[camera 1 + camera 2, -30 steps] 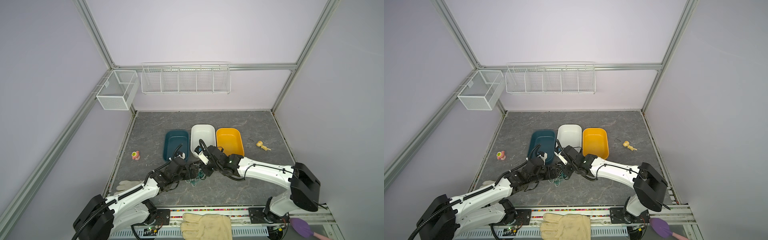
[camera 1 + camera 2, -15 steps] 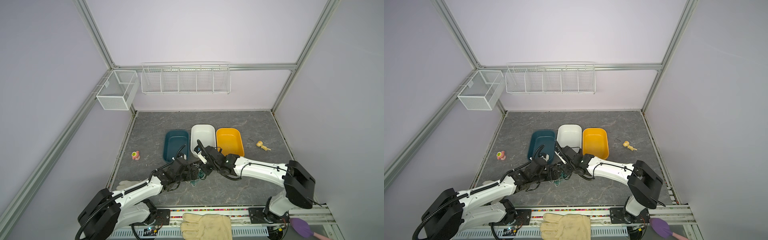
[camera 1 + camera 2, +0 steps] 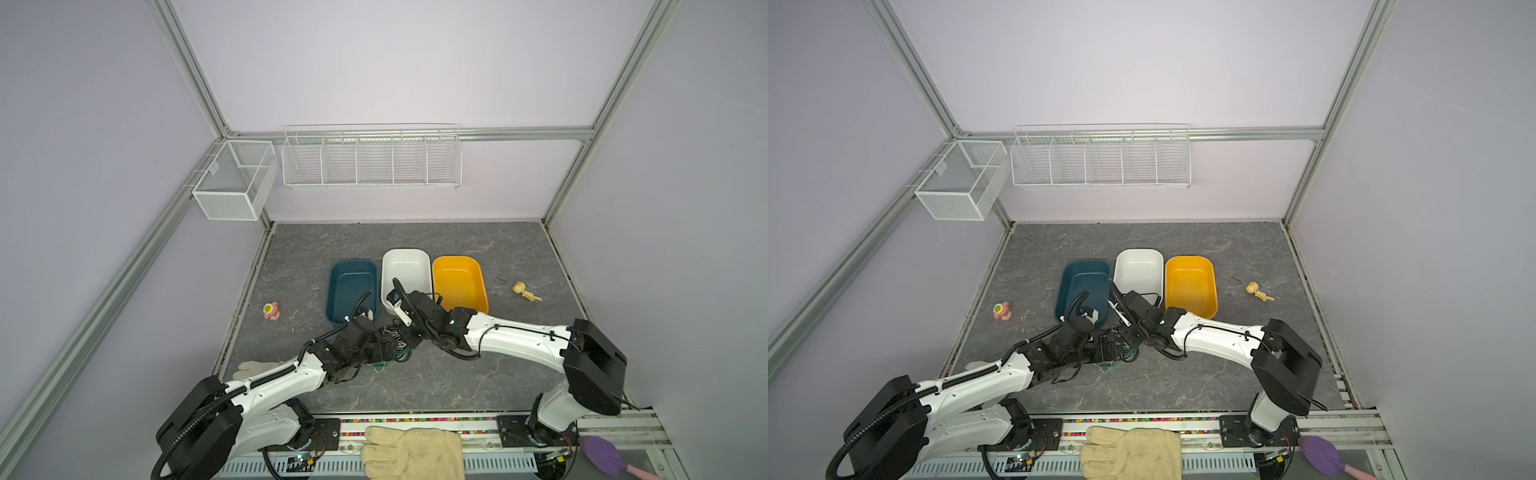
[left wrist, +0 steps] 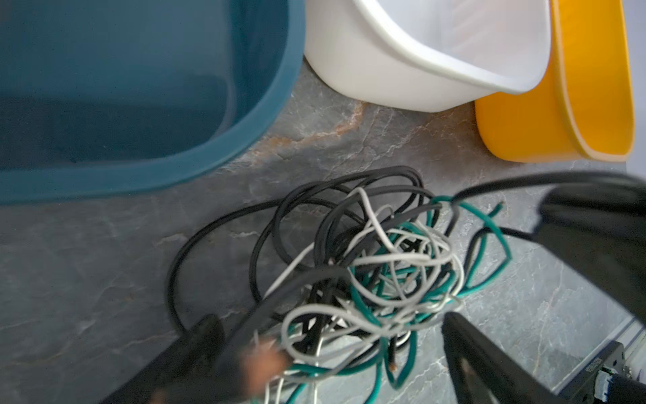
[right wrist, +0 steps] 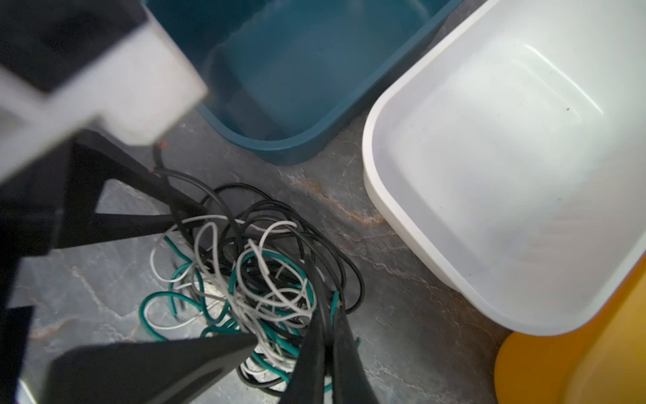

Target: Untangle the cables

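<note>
The cables (image 4: 384, 273) lie in one knot of black, white and teal-green strands on the grey bench (image 3: 440, 384), directly between the two tools. The left tool (image 4: 330, 318) stands wide open. Its two dark fingers sit either side of the near edge of the tangle, and loops spill through the gap between them. Whether either finger presses on a strand cannot be told. The right tool (image 5: 327, 314) is closed, with its fingers pressed together in the side of the knot opposite the left tool. A dark strand seems to be nipped between them.

In both top views the tools meet almost tip to tip over the heap, so only a fringe of the cables shows beneath them.

Just beyond the tools, on the far side from the arm bases, three bins stand side by side. The teal bin (image 3: 349, 286) is ahead of the left tool and the white bin (image 3: 409, 270) is ahead of the right tool. The yellow bin (image 3: 457, 282) is next to the white one, on the right tool's outer side. In the left wrist view the widest black loop comes near the teal bin's wall but stays apart from it.

A pink toy (image 3: 271, 311) lies well off to the left tool's outer side. A small yellow toy (image 3: 524, 289) lies well off to the right tool's outer side, past the yellow bin. A pale glove (image 3: 411, 453) rests on the front rail behind both tools, between the arm bases.
</note>
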You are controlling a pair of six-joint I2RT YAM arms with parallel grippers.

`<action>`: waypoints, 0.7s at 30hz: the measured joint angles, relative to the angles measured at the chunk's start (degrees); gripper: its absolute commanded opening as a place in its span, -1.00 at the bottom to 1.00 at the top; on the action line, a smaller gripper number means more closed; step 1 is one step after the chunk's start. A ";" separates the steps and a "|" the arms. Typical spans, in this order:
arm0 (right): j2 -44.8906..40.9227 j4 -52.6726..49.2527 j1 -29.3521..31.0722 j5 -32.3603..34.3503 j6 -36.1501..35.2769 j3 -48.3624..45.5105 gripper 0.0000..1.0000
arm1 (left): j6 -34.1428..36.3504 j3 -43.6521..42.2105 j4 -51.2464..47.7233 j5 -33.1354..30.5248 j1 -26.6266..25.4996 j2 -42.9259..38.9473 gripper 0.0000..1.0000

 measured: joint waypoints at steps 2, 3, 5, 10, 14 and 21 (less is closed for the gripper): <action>-2.23 0.02 0.00 -0.48 0.09 -0.07 -0.87 | -0.22 -0.70 0.33 0.00 -0.02 -0.02 0.95; -3.43 0.00 0.00 -0.85 0.28 -0.13 -0.87 | -0.28 -1.07 0.59 -0.02 -0.02 -0.02 0.95; -5.49 -0.04 0.00 -1.57 0.63 -0.28 -0.87 | -0.39 -1.81 1.01 -0.02 -0.02 -0.04 0.95; -10.12 -0.35 0.00 -4.57 1.64 -0.59 -0.87 | -0.46 -2.84 1.70 -0.46 -0.02 -0.04 0.95; -14.05 -1.29 0.02 -6.29 2.40 -0.66 -0.87 | -0.48 -3.28 2.69 -0.79 -0.02 -0.04 0.95; -21.29 -4.70 0.07 -7.78 3.08 -0.37 -0.87 | -0.70 -4.39 5.66 -1.31 -0.02 0.11 0.95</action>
